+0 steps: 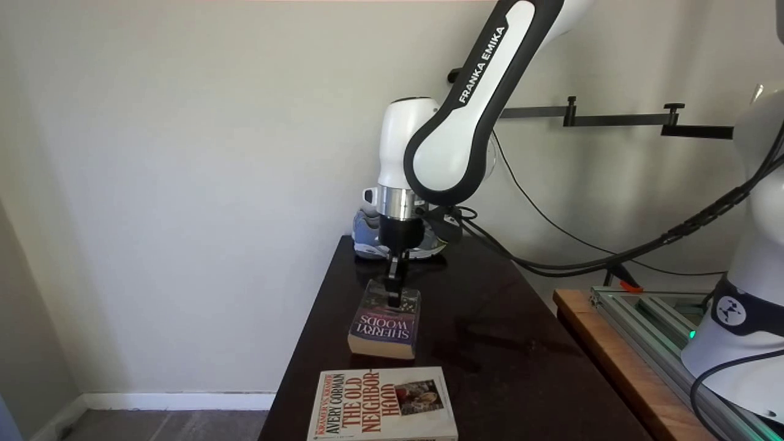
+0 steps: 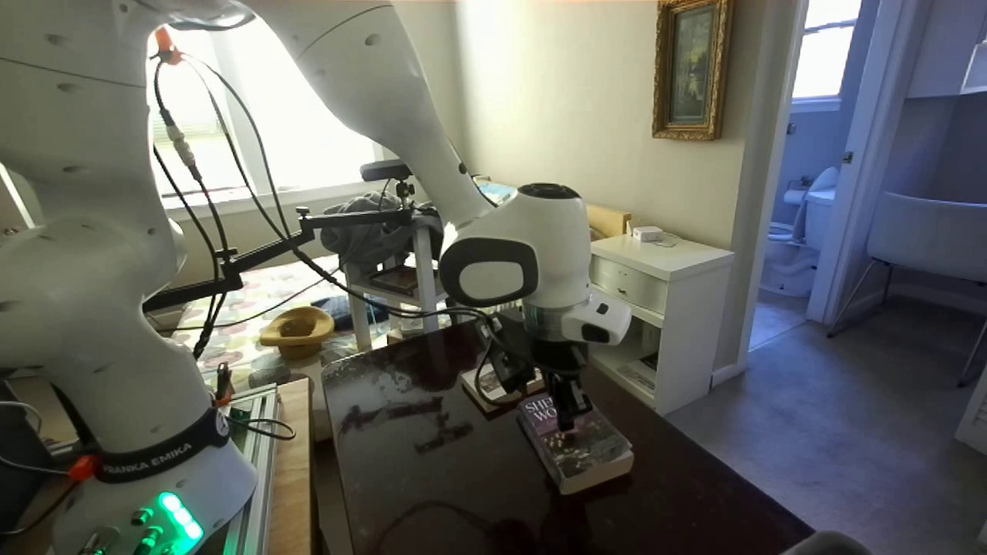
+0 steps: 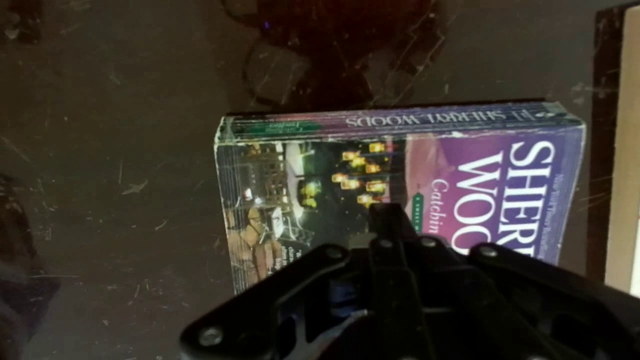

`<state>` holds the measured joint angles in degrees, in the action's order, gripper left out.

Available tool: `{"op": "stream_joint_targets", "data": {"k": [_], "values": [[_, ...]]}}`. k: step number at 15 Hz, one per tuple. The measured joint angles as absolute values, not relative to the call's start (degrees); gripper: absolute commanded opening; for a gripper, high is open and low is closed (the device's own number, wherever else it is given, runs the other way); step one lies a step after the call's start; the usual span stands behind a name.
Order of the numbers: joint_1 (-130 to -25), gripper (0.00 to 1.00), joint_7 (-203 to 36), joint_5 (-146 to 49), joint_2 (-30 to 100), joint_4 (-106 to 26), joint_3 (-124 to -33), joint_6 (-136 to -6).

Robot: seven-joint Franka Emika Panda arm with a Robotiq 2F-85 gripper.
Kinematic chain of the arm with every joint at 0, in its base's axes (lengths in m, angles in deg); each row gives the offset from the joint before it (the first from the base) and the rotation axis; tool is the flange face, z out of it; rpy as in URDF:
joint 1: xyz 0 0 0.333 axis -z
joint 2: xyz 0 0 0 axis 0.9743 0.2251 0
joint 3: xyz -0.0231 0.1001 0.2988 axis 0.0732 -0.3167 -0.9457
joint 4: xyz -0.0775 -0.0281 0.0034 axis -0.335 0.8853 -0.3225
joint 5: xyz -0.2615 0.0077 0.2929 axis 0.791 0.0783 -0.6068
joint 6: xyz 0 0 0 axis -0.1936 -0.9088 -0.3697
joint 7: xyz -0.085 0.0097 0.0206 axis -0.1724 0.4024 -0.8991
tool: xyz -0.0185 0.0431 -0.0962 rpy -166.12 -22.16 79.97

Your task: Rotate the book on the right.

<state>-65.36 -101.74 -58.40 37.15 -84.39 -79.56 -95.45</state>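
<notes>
The book (image 1: 381, 331) is a small, thick, purple-and-dark paperback with pale "Sherryl Woods" lettering and a cover picture. It lies flat on the dark table, cover up, and also shows in an exterior view (image 2: 592, 459) and the wrist view (image 3: 320, 170). My gripper (image 1: 394, 301) points straight down over the middle of the cover, fingers together with nothing between them. It also shows in an exterior view (image 2: 567, 424) and the wrist view (image 3: 389, 212). The fingertips appear at the cover; I cannot tell whether they press on it. The gripper hides the book's lower part in the wrist view.
A larger cream book with a red title (image 1: 380, 404) lies close by on the table (image 1: 490, 343); it shows partly in an exterior view (image 2: 476, 389) and the wrist view (image 3: 625, 150). A blue-grey shoe (image 1: 366, 236) stands at the table's far end. Cables hang from the wrist.
</notes>
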Motion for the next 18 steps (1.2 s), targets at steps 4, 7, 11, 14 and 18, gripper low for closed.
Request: {"op": "stream_joint_targets", "data": {"k": [4, 7, 11, 14, 18], "values": [[-64.40, 0.00, -108.75, -57.46, 38.11, -83.98, -80.15, -95.29], [-64.26, 0.00, -110.87, -56.99, 38.67, -83.44, -80.33, -95.29], [-64.36, 0.00, -105.76, -57.32, 38.89, -82.87, -80.17, -94.83], [-64.56, 0.00, -98.96, -57.99, 38.92, -82.51, -80.17, -93.58], [-65.24, 0.00, -91.72, -58.52, 38.96, -82.00, -80.01, -91.62]]}}
